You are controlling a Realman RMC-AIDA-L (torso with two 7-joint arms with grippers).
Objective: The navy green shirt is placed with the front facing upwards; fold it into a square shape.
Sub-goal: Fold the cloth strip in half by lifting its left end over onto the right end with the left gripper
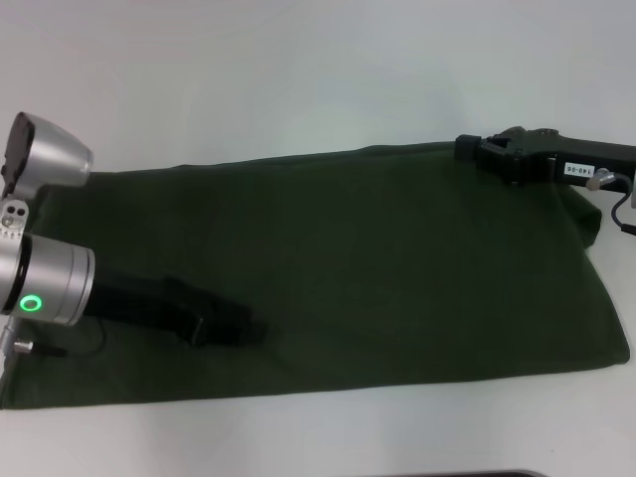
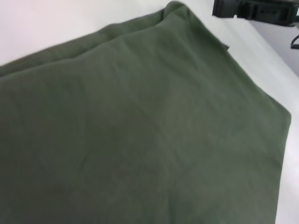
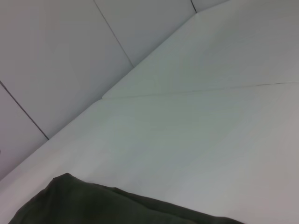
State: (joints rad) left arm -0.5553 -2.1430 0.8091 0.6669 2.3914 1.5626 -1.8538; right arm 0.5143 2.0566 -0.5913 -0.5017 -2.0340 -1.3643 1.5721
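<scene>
The navy green shirt (image 1: 338,268) lies flat on the white table as a wide rectangle. Only plain green cloth shows, with no lettering or neck tag in view. My left gripper (image 1: 238,326) is low over the shirt's near left part. My right gripper (image 1: 469,149) is at the shirt's far right edge, near its corner. The left wrist view shows the shirt (image 2: 140,140) filling the picture, with the right gripper (image 2: 252,9) beyond its far corner. The right wrist view shows a corner of the shirt (image 3: 93,205).
The white table (image 1: 298,79) extends beyond the shirt on the far side, with a narrow strip at the front edge (image 1: 348,427). In the right wrist view the white table (image 3: 196,140) meets pale wall panels (image 3: 56,56).
</scene>
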